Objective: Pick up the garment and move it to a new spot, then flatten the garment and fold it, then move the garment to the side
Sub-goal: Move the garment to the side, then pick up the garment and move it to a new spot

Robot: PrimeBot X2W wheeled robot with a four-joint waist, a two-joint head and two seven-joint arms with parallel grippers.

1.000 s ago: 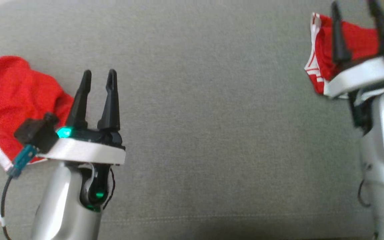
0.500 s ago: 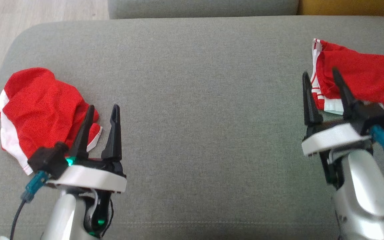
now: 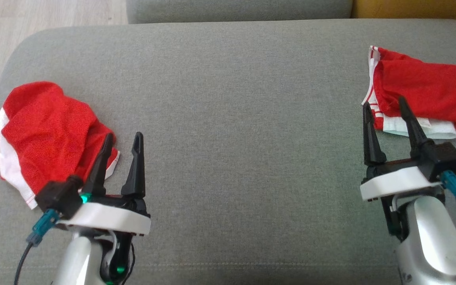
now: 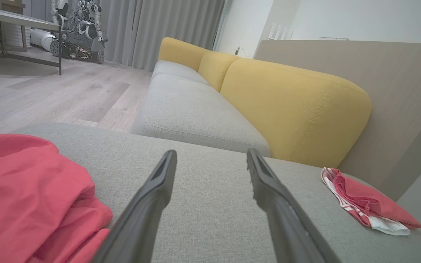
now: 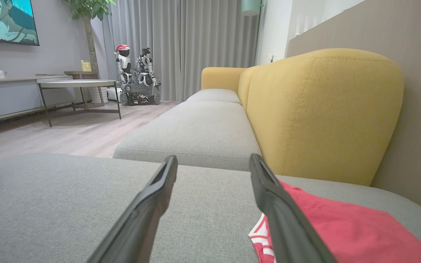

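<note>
A crumpled red garment with white trim [image 3: 42, 130] lies at the left end of the grey seat cushion [image 3: 232, 99]; the left wrist view has it at the lower left [image 4: 24, 190]. My left gripper [image 3: 124, 135] stands open just right of it, with nothing between the fingers [image 4: 211, 152]. A second red garment with white stripes [image 3: 422, 91] lies folded flat at the right end [image 4: 367, 201]. My right gripper [image 3: 384, 102] is open at that garment's near left corner, empty [image 5: 214, 158], with the red cloth [image 5: 342, 226] beside its right finger.
The cushion's rounded left edge drops to a wooden floor [image 3: 34, 16]. A yellow backrest [image 4: 291, 109] and more grey seats run beyond. A low table [image 5: 75, 84] and another robot [image 5: 137, 76] stand far off by the curtains.
The head camera has tilted, so the whole picture shifted. My right gripper has drawn back from over the folded garment to its near corner. Both grippers stay open.
</note>
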